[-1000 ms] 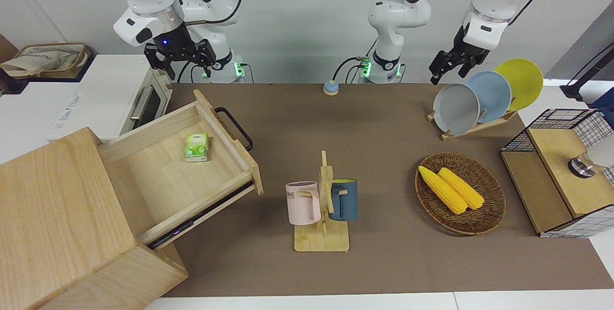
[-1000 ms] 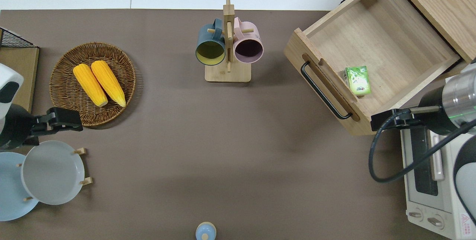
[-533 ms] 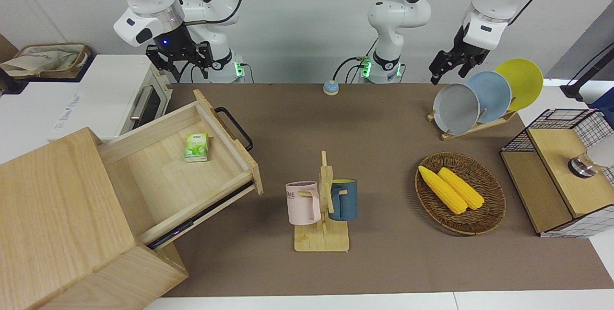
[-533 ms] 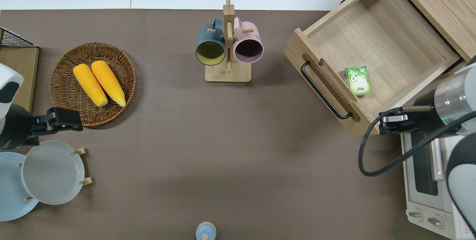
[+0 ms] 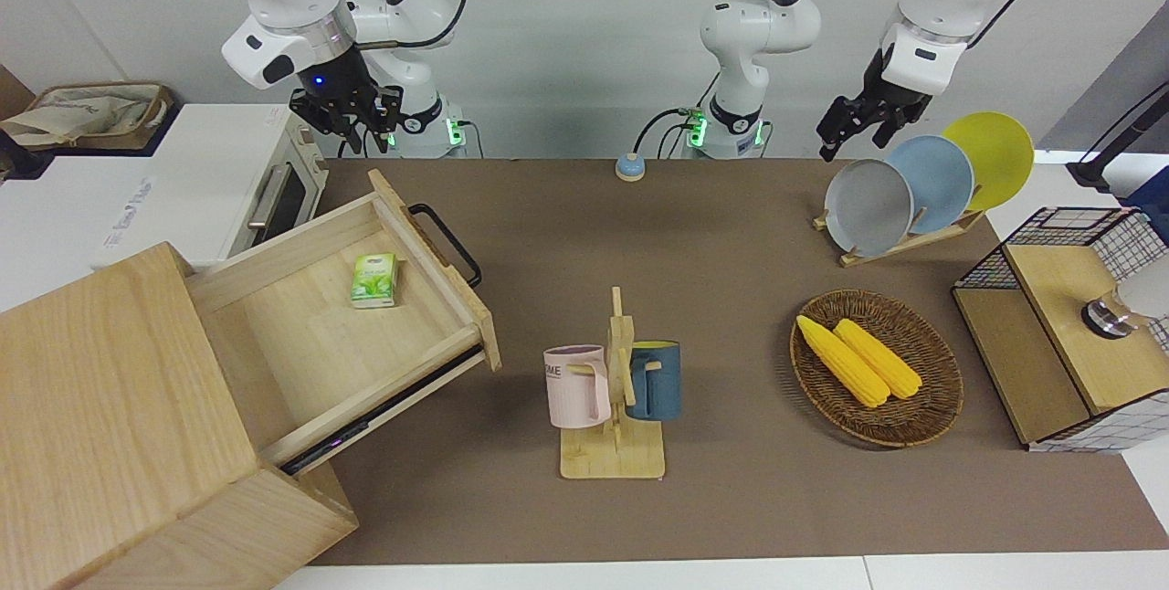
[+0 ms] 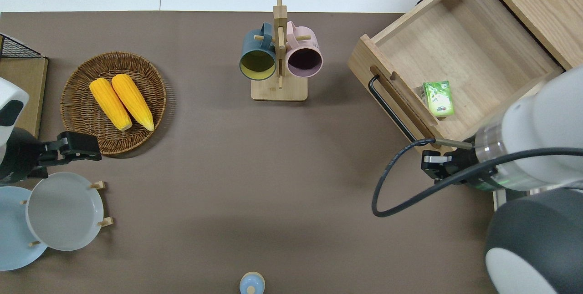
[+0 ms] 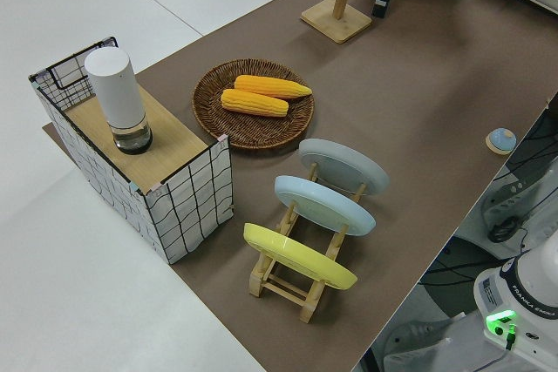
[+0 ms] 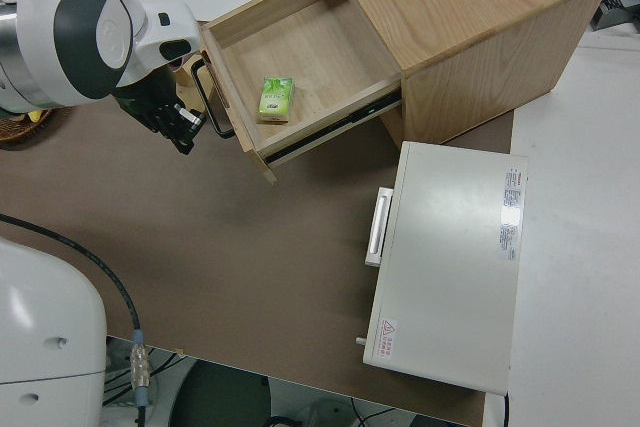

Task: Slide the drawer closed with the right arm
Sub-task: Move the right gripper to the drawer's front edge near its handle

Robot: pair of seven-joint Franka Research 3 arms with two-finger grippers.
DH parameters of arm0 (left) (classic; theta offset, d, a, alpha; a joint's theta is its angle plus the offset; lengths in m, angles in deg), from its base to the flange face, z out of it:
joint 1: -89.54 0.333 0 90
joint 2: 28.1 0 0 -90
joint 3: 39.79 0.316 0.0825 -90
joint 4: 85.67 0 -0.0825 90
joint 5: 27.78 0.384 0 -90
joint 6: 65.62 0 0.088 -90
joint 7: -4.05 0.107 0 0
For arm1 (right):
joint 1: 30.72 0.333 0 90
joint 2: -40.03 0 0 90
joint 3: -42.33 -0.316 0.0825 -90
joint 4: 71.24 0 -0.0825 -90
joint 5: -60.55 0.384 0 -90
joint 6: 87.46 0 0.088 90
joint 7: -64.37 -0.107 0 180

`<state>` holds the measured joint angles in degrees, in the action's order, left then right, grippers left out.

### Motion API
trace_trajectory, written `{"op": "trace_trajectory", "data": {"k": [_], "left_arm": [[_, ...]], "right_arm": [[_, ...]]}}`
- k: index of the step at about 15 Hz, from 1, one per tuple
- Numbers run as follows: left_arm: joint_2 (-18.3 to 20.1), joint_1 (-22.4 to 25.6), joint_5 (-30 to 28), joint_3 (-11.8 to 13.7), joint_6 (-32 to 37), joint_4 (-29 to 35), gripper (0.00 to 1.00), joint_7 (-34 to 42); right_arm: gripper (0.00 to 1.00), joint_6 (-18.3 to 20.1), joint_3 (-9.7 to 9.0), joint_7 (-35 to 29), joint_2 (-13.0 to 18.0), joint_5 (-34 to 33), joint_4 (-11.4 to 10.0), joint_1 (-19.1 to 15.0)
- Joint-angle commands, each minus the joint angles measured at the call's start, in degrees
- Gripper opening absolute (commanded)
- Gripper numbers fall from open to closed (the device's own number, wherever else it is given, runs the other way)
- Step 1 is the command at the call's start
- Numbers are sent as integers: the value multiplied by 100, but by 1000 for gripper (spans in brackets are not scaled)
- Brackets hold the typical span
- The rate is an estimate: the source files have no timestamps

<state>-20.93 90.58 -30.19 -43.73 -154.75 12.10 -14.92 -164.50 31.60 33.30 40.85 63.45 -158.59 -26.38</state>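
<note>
The light-wood drawer (image 5: 310, 334) stands pulled out of the pale wooden cabinet (image 5: 110, 416) at the right arm's end of the table. Its black bar handle (image 5: 447, 247) faces the table's middle. A small green packet (image 5: 374, 279) lies inside. The drawer also shows in the overhead view (image 6: 460, 48) and the right side view (image 8: 300, 57). My right gripper (image 6: 435, 166), with a blue light in the front view (image 5: 352, 120), is up in the air over the table, just off the drawer's front corner nearest the robots and by the handle's end (image 6: 412, 137). It is open, empty and touches nothing. The left arm is parked.
A white toaster oven (image 5: 228, 188) stands beside the drawer, nearer to the robots. A mug rack (image 5: 612, 389) with two mugs stands mid-table. A basket (image 5: 932, 407) of corn, a plate rack (image 5: 913, 188) and a wire-sided box (image 5: 1068, 325) are at the left arm's end.
My right gripper has moved from over the toaster oven's edge toward the table's middle, to beside the drawer's front corner, and its wrist has turned. The drawer has not moved.
</note>
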Motion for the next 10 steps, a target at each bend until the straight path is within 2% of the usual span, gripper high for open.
{"op": "trace_trajectory", "data": {"k": [1, 3, 4, 5, 7, 9, 10], "left_arm": [[48, -7, -5, 25, 89, -21, 993, 51], [48, -7, -5, 25, 89, -21, 993, 51], [48, -7, -5, 25, 89, -21, 993, 51], [48, -7, -5, 25, 89, -21, 993, 51], [48, -7, -5, 25, 89, -21, 993, 51], [48, -7, -5, 25, 89, -21, 993, 51], [48, -7, -5, 25, 89, -21, 993, 51]], "right_arm": [[0, 40, -201, -987, 22, 26, 17, 189], [0, -205, -219, -1487, 58, 88, -246, 278], [0, -520, -228, -1864, 110, 88, -525, 426], [0, -819, -237, -2233, 110, 71, -694, 488], [0, -1241, -254, -2683, 102, 62, -879, 550], [0, -1830, -237, -3158, 102, 18, -1282, 691], [0, -2059, -219, -3273, 84, 18, -1406, 700]]}}
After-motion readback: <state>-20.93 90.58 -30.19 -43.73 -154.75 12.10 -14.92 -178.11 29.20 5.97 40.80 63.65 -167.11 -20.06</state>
